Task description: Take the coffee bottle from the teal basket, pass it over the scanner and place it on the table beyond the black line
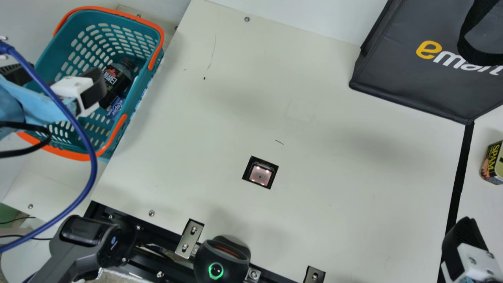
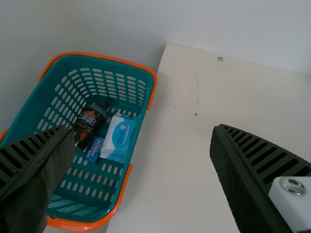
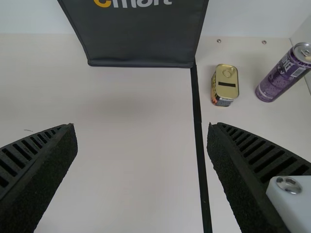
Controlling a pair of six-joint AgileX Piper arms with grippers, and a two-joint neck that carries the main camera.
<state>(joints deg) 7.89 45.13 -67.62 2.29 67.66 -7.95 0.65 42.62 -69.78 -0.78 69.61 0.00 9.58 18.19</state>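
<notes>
The coffee bottle [image 1: 116, 78], dark with a black cap, lies inside the teal basket [image 1: 152, 84], at the main view's upper left. My left gripper [image 1: 59, 76] is over the basket, its fingers apart. In the left wrist view the bottle [image 2: 88, 124] rests in the basket [image 2: 141, 127], untouched by the open left gripper [image 2: 141, 132]. The scanner window [image 1: 260, 175] is set in the table. My right gripper [image 1: 465, 245] stands by the black line [image 1: 459, 181] at the lower right; in the right wrist view the right gripper [image 3: 142, 128] is open and empty.
A blue eclipse pack [image 1: 115, 108] and a blue-white packet [image 2: 118, 137] share the basket. A dark bag [image 1: 404, 67] stands at the back right. Beyond the line are a SPAM can [image 3: 225, 86] and a purple can [image 3: 282, 75]. A black device [image 1: 222, 259] sits at the front edge.
</notes>
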